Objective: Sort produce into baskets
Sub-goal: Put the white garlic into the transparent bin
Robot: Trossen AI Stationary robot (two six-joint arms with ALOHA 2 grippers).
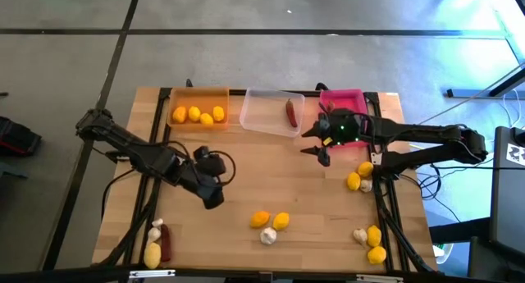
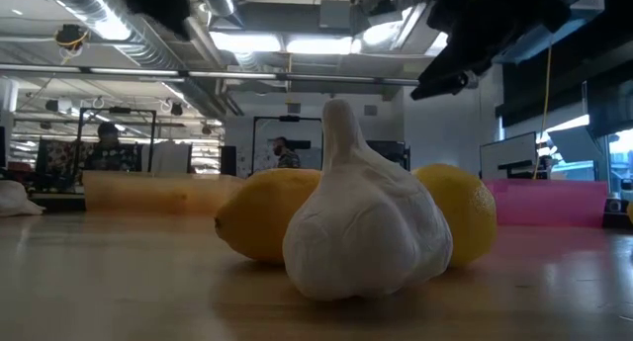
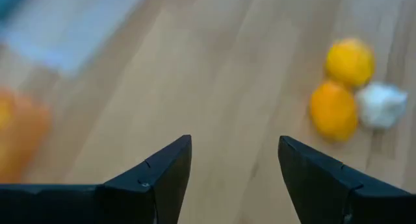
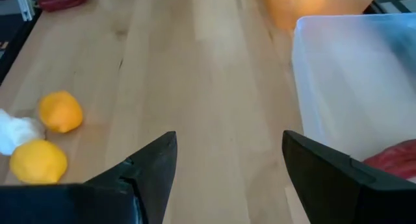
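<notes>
Three baskets stand along the table's far edge. The orange one [image 1: 197,111] holds several lemons, the clear one [image 1: 272,112] holds a red chili [image 1: 291,112], and the pink one [image 1: 343,98] is partly hidden by my right arm. Near the table's middle, two lemons [image 1: 271,221] and a garlic bulb [image 1: 267,236] lie together. My left gripper [image 1: 215,198] hangs open above bare wood, left of that group. My right gripper [image 1: 316,145] hangs open over the table just in front of the clear basket's right end. Neither has anything between its fingers.
More produce lies loose on the table. A garlic, a chili and a potato [image 1: 156,244] are at the near left corner. Lemons and garlic [image 1: 359,178] sit by the right edge, and more [image 1: 371,242] at the near right corner. Bare wood lies between the arms.
</notes>
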